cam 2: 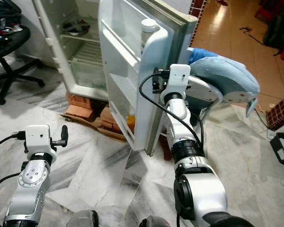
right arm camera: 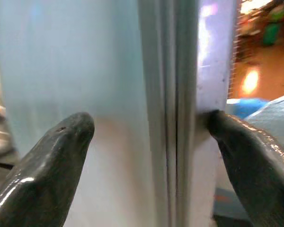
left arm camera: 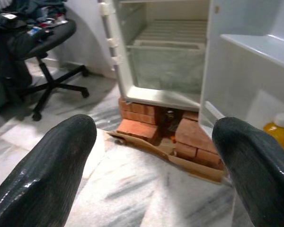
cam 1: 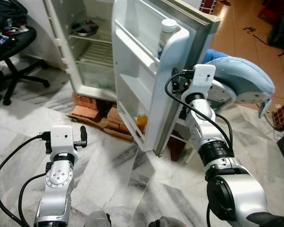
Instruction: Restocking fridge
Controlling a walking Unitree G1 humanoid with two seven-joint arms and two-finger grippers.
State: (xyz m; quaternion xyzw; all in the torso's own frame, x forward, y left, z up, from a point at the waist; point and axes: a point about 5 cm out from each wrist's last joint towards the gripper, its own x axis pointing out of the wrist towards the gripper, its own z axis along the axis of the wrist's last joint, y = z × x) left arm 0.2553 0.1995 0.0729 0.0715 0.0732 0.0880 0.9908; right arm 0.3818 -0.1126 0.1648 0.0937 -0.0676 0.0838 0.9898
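Left eye view is showing you the fridge point(cam 1: 92, 52) standing open, its door point(cam 1: 146, 90) swung wide. Your right end effector point(right arm camera: 146, 156) is straddling the door's edge, fingers spread (door handling, I'd judge). Left end effector point(left arm camera: 151, 165), spread, is holding nothing; you'll need stock next.

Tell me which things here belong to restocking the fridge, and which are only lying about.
Job: fridge, its open door, white bottle and orange bottle in the door, right gripper astride the door's edge.
Lying about: office chair, bricks, blue cushion.
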